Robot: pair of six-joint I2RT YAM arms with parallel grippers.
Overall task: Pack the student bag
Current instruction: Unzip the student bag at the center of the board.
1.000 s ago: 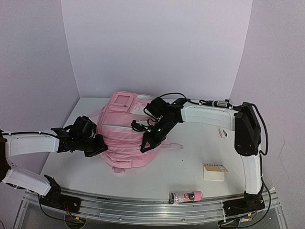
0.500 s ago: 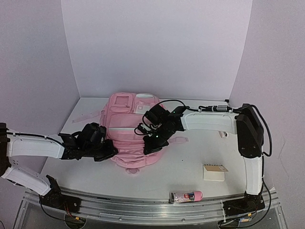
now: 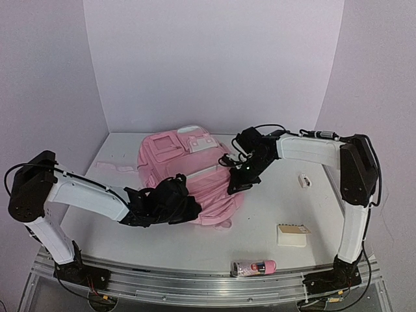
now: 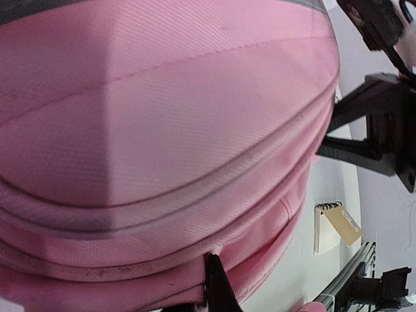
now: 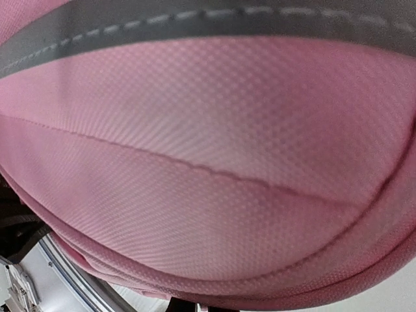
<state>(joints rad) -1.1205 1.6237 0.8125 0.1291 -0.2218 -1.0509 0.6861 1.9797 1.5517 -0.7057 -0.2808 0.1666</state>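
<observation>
Top external: student bag [image 3: 187,162] against left claw [image 3: 192,207].

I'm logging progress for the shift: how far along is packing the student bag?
Nothing looks packed yet: the notepad, the pink container and a small white item lie outside the student bag. In hand: the left gripper and right gripper are both against the bag; whether they grip it is unclear. Left: probably opening it and loading those items.

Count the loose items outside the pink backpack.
3: a notepad at front right, a pink bottle at the near edge, a small white object right of the backpack. Others may be hidden.
</observation>
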